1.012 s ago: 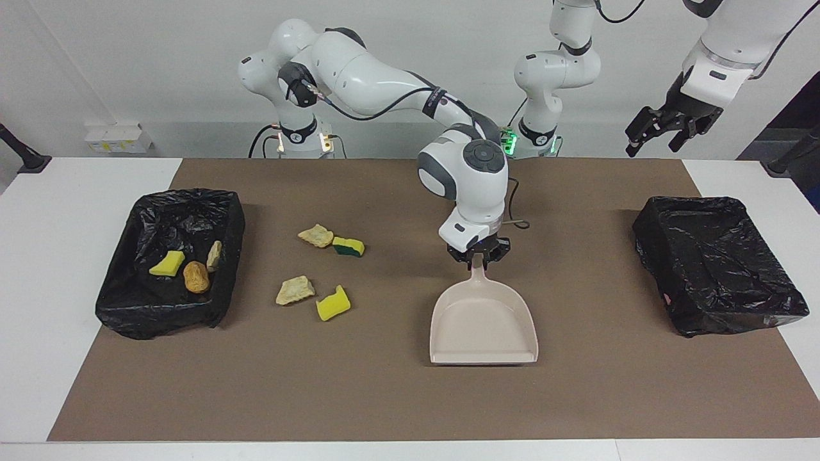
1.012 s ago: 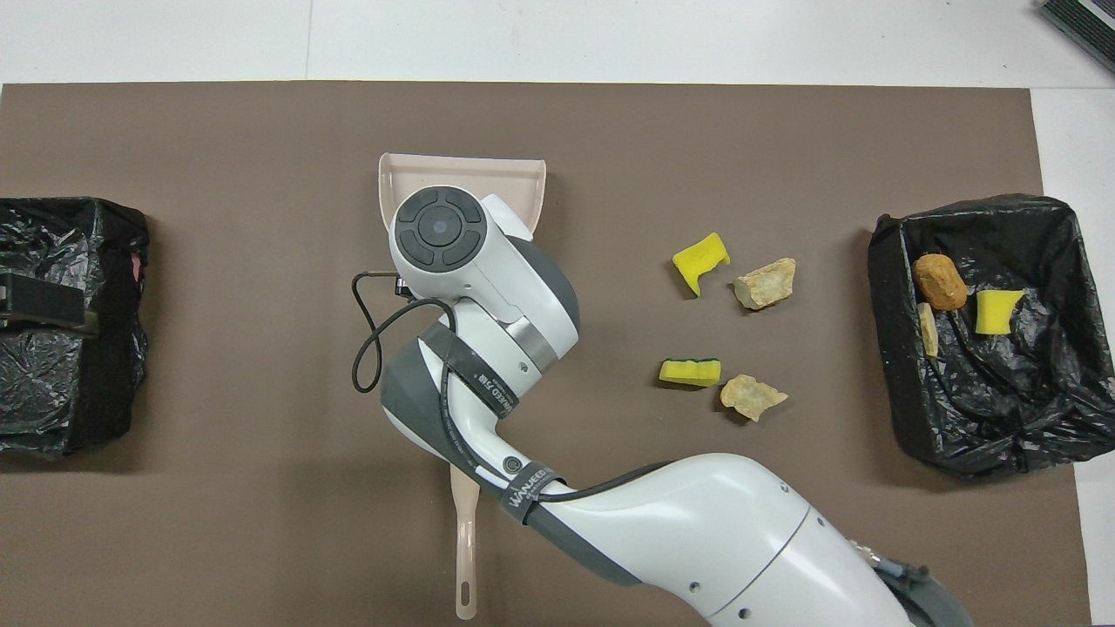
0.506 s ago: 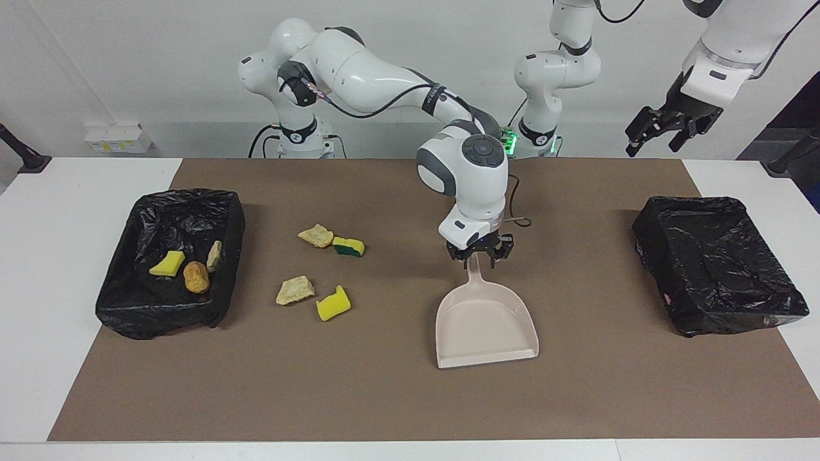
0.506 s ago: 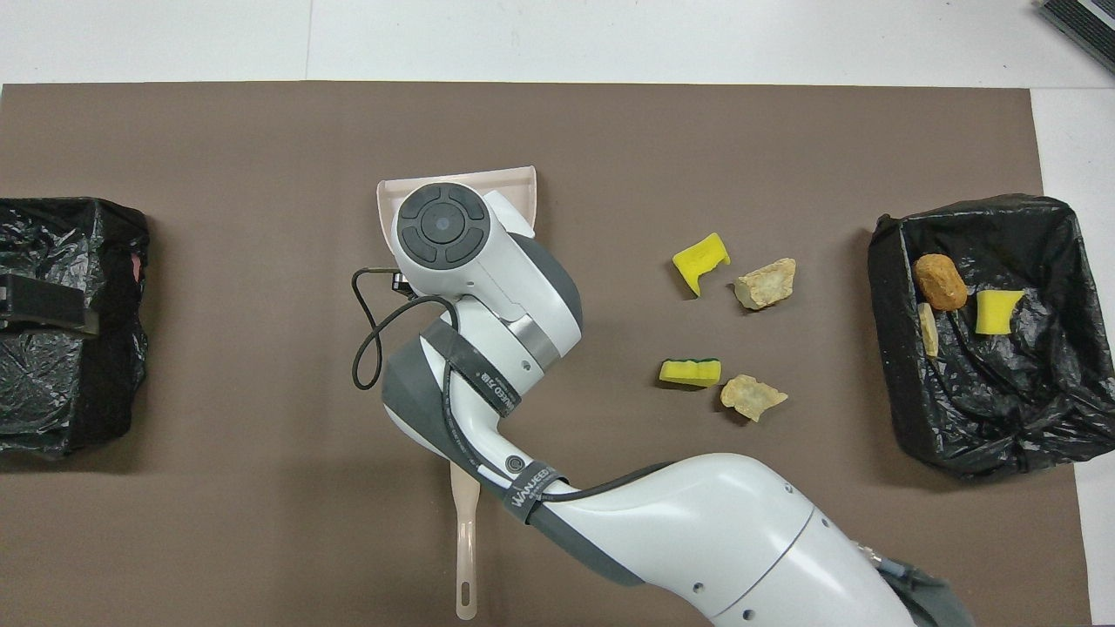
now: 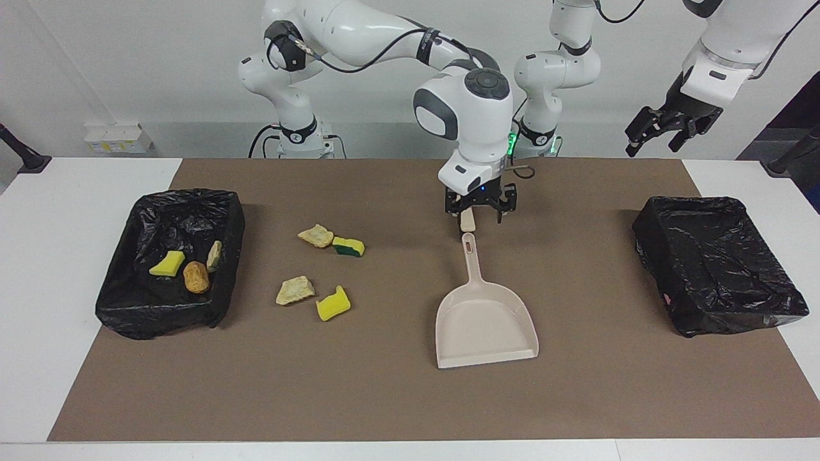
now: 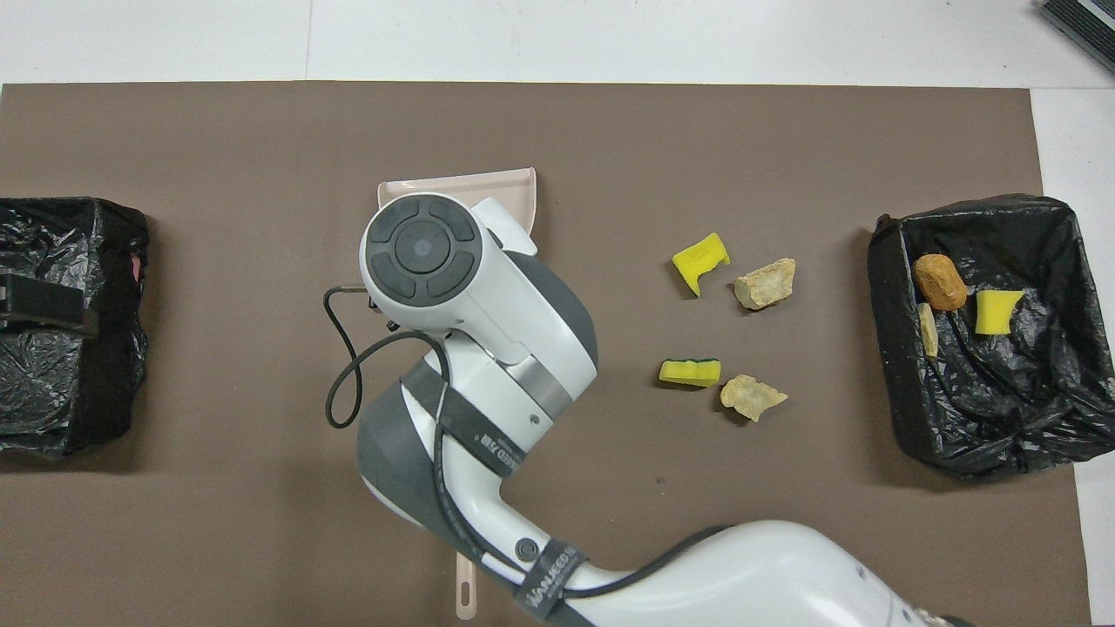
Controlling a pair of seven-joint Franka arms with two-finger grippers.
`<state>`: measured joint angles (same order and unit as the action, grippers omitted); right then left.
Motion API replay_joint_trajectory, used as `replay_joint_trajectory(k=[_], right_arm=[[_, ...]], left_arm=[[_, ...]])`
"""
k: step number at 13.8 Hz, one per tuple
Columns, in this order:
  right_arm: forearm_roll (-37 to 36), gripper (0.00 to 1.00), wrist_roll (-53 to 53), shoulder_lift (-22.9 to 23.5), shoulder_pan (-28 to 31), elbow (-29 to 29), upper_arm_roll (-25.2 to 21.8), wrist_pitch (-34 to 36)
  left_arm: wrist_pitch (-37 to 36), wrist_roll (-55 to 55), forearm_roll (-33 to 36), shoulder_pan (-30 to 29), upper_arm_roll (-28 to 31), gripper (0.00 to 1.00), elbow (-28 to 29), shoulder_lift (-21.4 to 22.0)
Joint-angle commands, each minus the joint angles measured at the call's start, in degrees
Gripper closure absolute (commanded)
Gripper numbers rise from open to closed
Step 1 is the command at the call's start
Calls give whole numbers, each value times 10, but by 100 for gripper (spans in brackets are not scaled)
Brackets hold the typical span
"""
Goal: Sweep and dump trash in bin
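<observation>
The room is bright and the light is even. It seems to come from above, because the shadows are soft and short. The dustpan (image 5: 485, 323) has only a thin dark line under its edge. The scraps (image 5: 332, 303) on the brown mat (image 5: 397, 397) each have a small soft shadow beside them. The black bin bags (image 5: 716, 264) shine in little spots where the light hits the plastic. Inside the bags it is dark, so the folds are hard to make out. Both pictures are sharp, with no blur. The big white arm (image 6: 488, 348) close to the overhead camera looks a bit soft, maybe out of focus.
</observation>
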<state>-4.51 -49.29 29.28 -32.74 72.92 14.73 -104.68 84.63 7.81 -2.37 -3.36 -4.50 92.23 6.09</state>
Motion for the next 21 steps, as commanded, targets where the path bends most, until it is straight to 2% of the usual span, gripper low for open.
replay_joint_trajectory(k=[1, 3, 5, 7, 9, 12, 14, 17, 18, 21], right_arm=[[20, 7, -18, -101, -16, 166, 0, -25], [65, 7, -17, -141, -26, 239, 3, -57], [78, 7, -25, -177, -49, 317, 3, -97], [79, 7, -37, -188, -70, 373, 3, -122], [79, 7, -48, -192, -93, 413, 3, -155], [102, 7, -38, -217, -107, 469, 3, -199], [108, 8, -43, -212, -117, 475, 3, -219], [109, 14, -44, -214, -123, 476, 3, -223], [108, 15, -41, -214, -123, 476, 3, -223], [108, 28, -37, -210, -123, 476, 3, -235]], left_arm=[[-4, 0, 2, -2, -1, 0, 1, 3], [-4, 0, 2, -2, -1, 0, 1, 3], [-1, 3, 2, -1, -2, 0, 0, 2], [16, 5, -1, 8, -4, 0, 1, 1], [72, 3, -4, 26, -9, 0, 9, -7], [143, 15, -4, 107, -9, 0, 3, -77], [192, 39, -5, 146, -9, 0, 7, -111], [280, 177, -4, 214, -9, 0, 7, -197], [296, 188, -4, 235, -9, 0, 10, -219], [359, 187, -4, 262, -9, 0, 77, -230]])
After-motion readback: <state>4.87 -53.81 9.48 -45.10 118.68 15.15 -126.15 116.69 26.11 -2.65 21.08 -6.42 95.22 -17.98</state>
